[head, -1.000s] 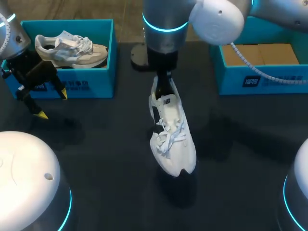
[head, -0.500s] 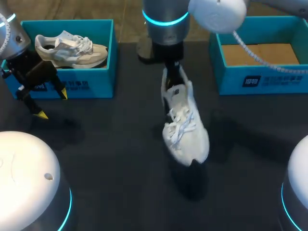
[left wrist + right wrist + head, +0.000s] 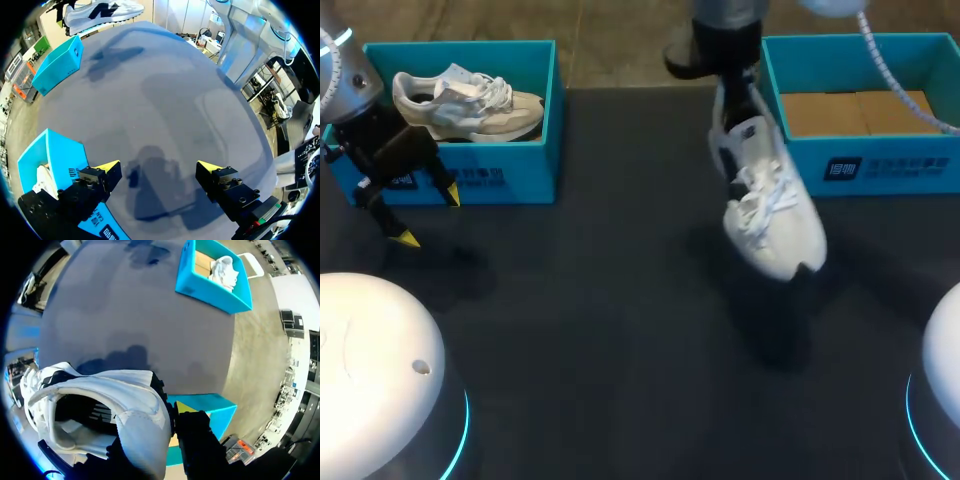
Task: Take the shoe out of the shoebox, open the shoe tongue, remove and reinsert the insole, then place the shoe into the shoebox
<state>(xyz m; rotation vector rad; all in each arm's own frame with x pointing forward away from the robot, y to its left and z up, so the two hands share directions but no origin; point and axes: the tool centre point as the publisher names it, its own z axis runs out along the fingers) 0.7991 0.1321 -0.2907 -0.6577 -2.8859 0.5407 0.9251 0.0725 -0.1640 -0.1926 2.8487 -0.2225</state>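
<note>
Since the right claw (image 3: 172, 412) is clamping the shoe (image 3: 765, 205) by the heel, its toe is dangling near the shoebox (image 3: 880, 165) at two o'clock. The left claw (image 3: 159, 167) is hovering open, empty, at nine o'clock.

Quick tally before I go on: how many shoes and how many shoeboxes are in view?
Shoes: 2 (white shoe held off the table in the right gripper; beige shoe in the left shoebox)
Shoeboxes: 2 (left shoebox; right shoebox), both teal
Total: 4
</note>
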